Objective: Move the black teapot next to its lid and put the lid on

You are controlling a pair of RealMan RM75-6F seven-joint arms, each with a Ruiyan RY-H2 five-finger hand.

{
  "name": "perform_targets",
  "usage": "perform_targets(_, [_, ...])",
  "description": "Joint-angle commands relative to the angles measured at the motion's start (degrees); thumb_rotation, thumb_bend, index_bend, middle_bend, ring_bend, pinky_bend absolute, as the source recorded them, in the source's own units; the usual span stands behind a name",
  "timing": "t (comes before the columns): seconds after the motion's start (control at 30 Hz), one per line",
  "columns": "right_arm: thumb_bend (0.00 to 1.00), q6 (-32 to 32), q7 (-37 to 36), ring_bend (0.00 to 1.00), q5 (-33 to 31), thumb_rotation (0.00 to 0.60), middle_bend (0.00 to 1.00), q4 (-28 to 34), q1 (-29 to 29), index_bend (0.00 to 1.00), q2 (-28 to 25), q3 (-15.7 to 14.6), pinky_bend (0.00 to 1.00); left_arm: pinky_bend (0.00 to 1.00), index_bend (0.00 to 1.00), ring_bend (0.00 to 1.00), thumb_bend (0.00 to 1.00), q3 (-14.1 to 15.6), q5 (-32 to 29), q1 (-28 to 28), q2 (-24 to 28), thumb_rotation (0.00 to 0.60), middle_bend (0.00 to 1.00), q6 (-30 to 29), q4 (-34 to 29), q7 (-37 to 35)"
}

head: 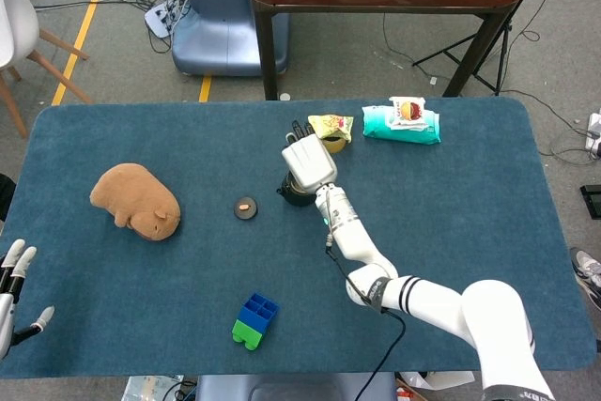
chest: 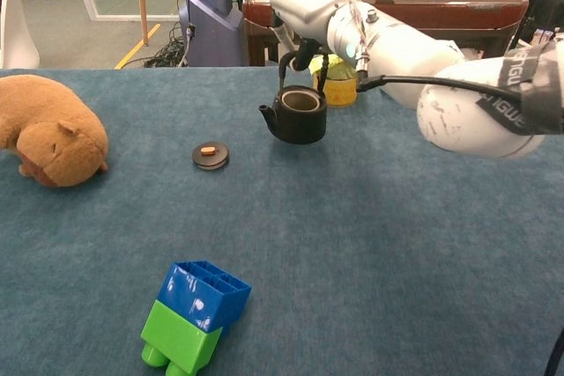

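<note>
Near edge, lower left of chest view: blocks (chest: 192,316), blue brick stacked on green, glossy plastic, lying tilted on the napped blue table (chest: 397,261). Mid left: plush (chest: 48,140), brown, fuzzy, rounded. Lid (chest: 211,155), flat dark disc with small orange knob, centre-left. Teapot (chest: 298,114), round matte black, open top, spout pointing left, right of lid and apart from it. Right hand (chest: 304,8), white shell, fingers curled round the wire handle, holding the teapot. Behind: yellow cup (chest: 340,87). Head view only: left hand (head: 13,284) at lower left edge, fingers spread, holding nothing; teal packet (head: 401,123) at upper right.
</note>
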State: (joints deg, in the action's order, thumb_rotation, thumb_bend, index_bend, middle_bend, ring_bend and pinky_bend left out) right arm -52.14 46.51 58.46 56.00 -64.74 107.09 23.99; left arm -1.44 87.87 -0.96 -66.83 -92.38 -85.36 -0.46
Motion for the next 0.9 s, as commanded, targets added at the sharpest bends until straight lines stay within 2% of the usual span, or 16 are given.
perform_targets(0.03, [0.41,0.49,1.41,0.15,-2.48,0.6,0.37,-3.52,-2.27,0.66,2.7,1.26,0.23,0.03,0.0,0.06,0.21,-0.03,0.06,-0.06,-0.05,0.6,0.01,-0.13,0.23,-0.25])
perform_targets(0.5, [0.41,1.93,2.99,0.15,-4.71,0.6,0.38,-13.47,-8.02,0.66,9.43,0.86,0.23,0.03,0.0,0.06,0.21,0.28,-0.19,-1.24,-0.79,0.6,0.01,-1.06,1.85,-1.58])
perform_targets(0.9, [0.41,3.72,2.81,0.15,-5.3,0.6,0.38,-20.26,-9.71,0.66,12.55,0.49,0.23,0.03,0.0,0.06,0.21,0.33,-0.54,-1.83,-0.99,0.6,0.01,-1.16,2.58,-2.31])
